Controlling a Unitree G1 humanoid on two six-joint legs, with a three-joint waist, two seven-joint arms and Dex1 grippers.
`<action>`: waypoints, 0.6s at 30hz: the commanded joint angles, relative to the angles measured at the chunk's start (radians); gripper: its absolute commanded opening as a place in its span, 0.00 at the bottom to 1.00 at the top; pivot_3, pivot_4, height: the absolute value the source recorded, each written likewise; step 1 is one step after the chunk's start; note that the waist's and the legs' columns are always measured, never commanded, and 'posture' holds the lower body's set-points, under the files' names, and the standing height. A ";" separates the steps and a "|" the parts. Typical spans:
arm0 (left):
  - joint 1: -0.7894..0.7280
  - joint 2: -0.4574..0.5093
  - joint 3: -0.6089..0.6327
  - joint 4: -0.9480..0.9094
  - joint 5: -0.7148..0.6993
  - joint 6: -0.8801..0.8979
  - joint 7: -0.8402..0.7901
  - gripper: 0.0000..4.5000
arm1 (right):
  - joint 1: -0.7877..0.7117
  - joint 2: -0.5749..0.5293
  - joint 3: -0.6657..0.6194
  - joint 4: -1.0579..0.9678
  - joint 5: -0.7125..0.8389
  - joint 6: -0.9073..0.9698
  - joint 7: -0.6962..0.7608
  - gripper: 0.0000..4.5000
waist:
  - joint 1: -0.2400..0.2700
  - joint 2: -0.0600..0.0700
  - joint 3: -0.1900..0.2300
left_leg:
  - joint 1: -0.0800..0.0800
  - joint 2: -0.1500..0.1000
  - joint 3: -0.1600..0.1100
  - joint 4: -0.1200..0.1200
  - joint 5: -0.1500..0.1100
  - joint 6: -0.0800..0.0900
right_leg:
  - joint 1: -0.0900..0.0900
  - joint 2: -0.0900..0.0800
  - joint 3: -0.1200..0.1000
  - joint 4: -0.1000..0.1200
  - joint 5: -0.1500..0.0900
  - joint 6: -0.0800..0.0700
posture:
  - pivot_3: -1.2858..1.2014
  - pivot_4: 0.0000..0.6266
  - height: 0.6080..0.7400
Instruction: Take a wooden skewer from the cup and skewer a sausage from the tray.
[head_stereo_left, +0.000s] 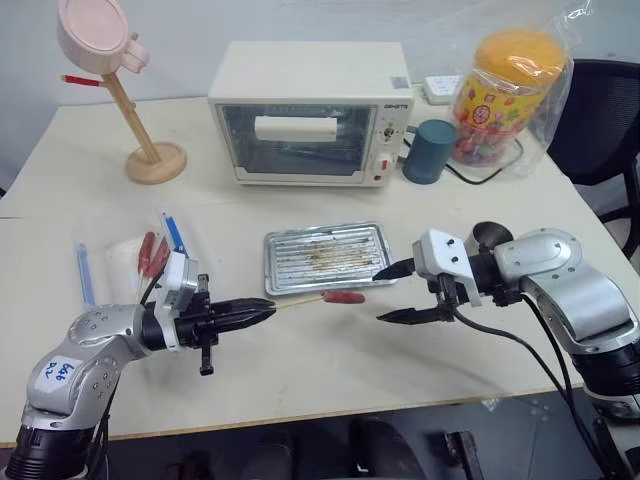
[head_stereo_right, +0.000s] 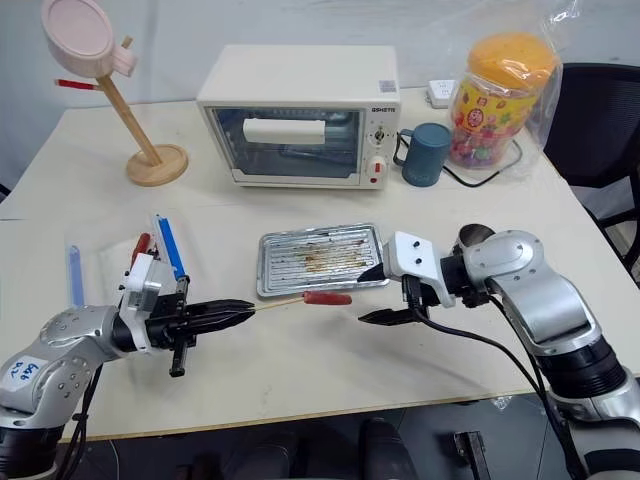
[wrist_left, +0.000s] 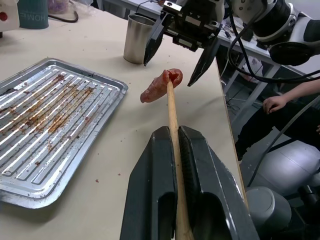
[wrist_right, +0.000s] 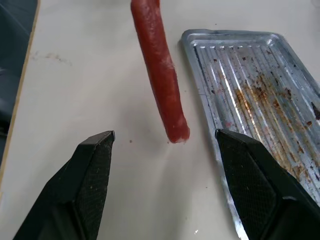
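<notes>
left pincer (wrist_left: 177, 150) pinching wooden skewer (wrist_left: 172, 120) stuck into sausage (wrist_left: 160, 86), right pincer (wrist_right: 162, 145) spread beside tray (head_stereo_left: 372, 238)

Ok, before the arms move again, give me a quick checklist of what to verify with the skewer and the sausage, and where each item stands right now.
1. Left end effector shut on the wooden skewer: ok.
2. Skewer tip inside the sausage: ok, the left wrist view shows the stick entering its near end.
3. Right end effector open and clear of the sausage: ok, its fingers stand apart short of the sausage, touching nothing.
4. Sausage off the tray: ok, it hangs in front of the tray's near edge.
5. How far the skewer goes into the sausage: cannot tell.
6. Cup upright and out of the way: ok, it stands behind the right end effector.
</notes>
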 joint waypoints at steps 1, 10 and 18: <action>-0.014 0.004 0.007 -0.022 -0.010 -0.013 -0.006 0.00 | -0.022 0.031 0.017 0.041 -0.020 -0.049 -0.019 0.75 | 0.000 0.000 0.000 | 0.000 0.000 0.000 0.000 0.000 0.000 | 0.000 0.000 0.000 0.000 0.000 0.000 | 0.52 0.24 1.00; -0.019 0.002 0.005 -0.025 -0.012 -0.009 -0.003 0.00 | -0.058 0.083 0.061 0.104 -0.035 -0.080 -0.006 0.75 | 0.000 0.000 0.000 | 0.000 0.000 0.000 0.000 0.000 0.000 | 0.000 0.000 0.000 0.000 0.000 0.000 | 0.52 0.24 1.00; -0.017 0.000 0.004 -0.030 -0.014 -0.007 0.001 0.00 | -0.080 0.106 0.076 0.123 -0.030 -0.073 0.010 0.71 | 0.000 0.000 0.000 | 0.000 0.000 0.000 0.000 0.000 0.000 | 0.000 0.000 0.000 0.000 0.000 0.000 | 0.52 0.24 1.00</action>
